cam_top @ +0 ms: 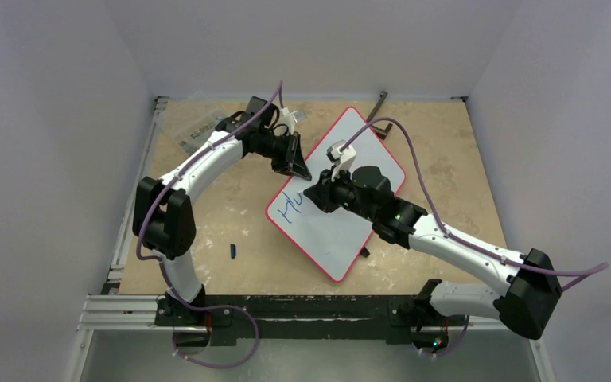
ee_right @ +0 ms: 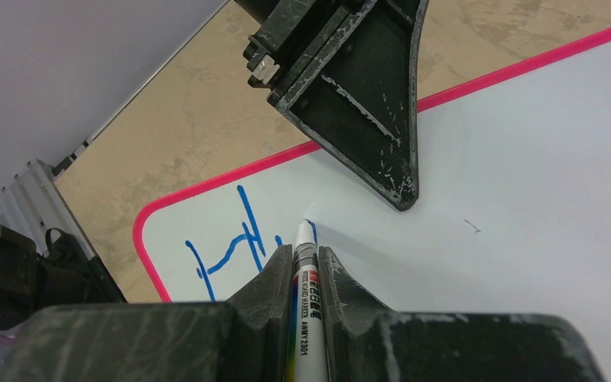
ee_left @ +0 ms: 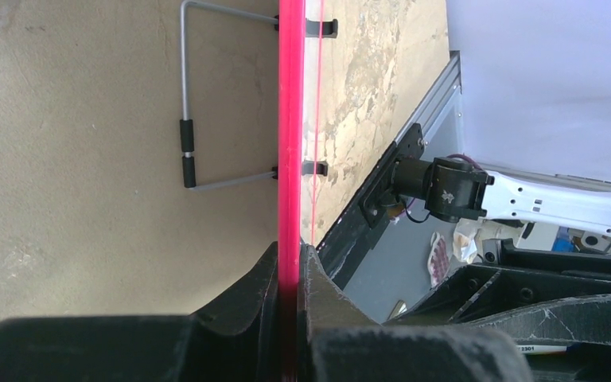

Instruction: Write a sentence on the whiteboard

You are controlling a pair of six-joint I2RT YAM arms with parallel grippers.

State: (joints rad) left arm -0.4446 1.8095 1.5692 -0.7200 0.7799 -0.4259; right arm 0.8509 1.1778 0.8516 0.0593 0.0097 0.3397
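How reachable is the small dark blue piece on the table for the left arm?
Probably not yet: the left hand is shut on the whiteboard rim and would have to let go first. The small dark blue piece lies uncovered near that arm.

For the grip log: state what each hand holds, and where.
Left hand clamps the whiteboard by its red rim; right hand grips the marker by its barrel.
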